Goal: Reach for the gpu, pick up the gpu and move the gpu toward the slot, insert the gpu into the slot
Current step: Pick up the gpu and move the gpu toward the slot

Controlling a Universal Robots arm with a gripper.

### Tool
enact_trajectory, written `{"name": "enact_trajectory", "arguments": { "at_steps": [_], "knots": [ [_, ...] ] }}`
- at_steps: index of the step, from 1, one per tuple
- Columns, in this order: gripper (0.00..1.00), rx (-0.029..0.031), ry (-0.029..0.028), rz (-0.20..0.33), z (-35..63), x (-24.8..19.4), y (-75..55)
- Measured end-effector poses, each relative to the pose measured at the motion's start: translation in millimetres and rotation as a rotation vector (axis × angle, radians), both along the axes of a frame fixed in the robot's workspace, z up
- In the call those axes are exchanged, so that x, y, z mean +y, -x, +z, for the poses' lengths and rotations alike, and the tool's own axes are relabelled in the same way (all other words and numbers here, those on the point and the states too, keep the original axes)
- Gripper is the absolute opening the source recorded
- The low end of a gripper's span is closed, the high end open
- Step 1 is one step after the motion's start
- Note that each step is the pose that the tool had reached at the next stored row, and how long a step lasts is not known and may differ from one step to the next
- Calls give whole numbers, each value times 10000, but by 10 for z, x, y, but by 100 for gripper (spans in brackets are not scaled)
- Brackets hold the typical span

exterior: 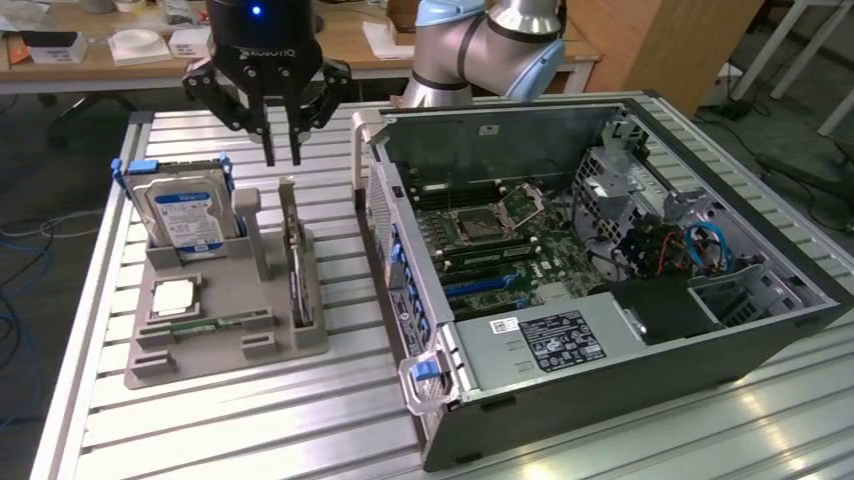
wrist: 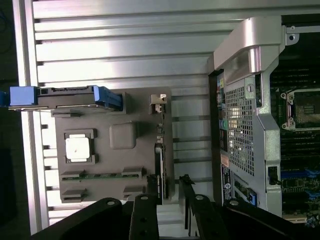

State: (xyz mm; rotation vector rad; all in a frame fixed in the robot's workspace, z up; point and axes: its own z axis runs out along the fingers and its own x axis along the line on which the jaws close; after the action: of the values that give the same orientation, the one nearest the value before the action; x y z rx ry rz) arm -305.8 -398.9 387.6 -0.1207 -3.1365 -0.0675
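Note:
The gpu [exterior: 299,272] stands on its long edge in a slot of the grey holder [exterior: 287,345], its silver bracket at the far end. In the wrist view the gpu [wrist: 160,167] is a thin dark strip along the holder's edge. My gripper [exterior: 283,152] hangs above the holder, over the card and clear of it. Its two thin fingers [exterior: 271,145] point down with a narrow gap and nothing between them. The gripper [wrist: 174,200] is open. The blue slots [exterior: 483,285] lie on the motherboard inside the open computer case [exterior: 601,350].
The holder also carries a hard drive with a blue-white label [exterior: 188,215], a square chip [exterior: 175,297] and a small green memory stick [exterior: 214,324]. The case's raised side wall with its handle [exterior: 358,150] stands close beside the holder. A cluttered desk [exterior: 134,45] is behind.

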Motion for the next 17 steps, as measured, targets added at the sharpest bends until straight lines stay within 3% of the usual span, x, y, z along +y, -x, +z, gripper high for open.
{"name": "enact_trajectory", "arguments": {
  "at_steps": [4, 5, 6, 17],
  "knots": [
    [41, 2, 47, 266, -6, 1, 0],
    [47, 19, 74, 874, -28, 1, 0],
    [53, 18, 75, 1137, -66, 1, 1],
    [53, 18, 74, 1159, -265, 0, 3]
  ]
}}
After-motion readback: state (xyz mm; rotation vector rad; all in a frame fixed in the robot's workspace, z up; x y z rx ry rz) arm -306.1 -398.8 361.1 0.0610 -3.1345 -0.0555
